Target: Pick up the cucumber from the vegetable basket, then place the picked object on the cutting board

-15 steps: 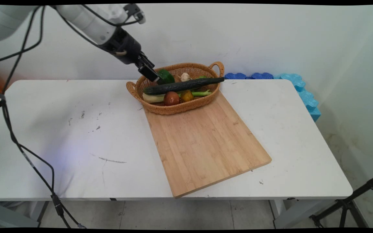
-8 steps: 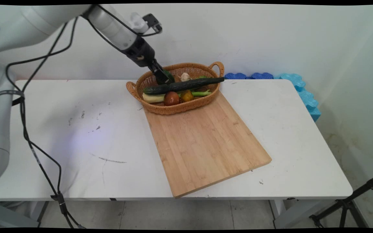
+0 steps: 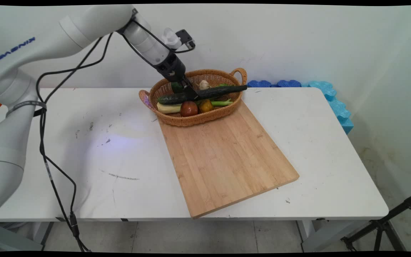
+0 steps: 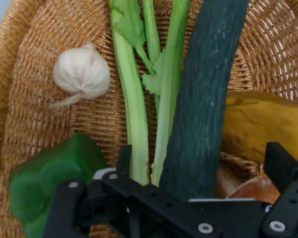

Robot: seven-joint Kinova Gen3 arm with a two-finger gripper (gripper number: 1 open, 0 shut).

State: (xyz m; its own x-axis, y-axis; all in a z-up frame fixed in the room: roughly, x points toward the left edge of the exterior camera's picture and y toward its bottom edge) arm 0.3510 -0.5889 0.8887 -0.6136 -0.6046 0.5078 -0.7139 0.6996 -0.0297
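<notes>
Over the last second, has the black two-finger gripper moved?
Yes. The gripper has moved right and down, judged against the woven wicker basket: from above the basket's left rim to over the long dark green cucumber lying in it.

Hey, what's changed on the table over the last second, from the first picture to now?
The hand travelled right and down, from above the basket's left rim into the basket. It now straddles the cucumber, its fingers open on either side, nothing gripped yet. The cucumber, celery, garlic, green pepper, basket and cutting board stayed put.
</notes>
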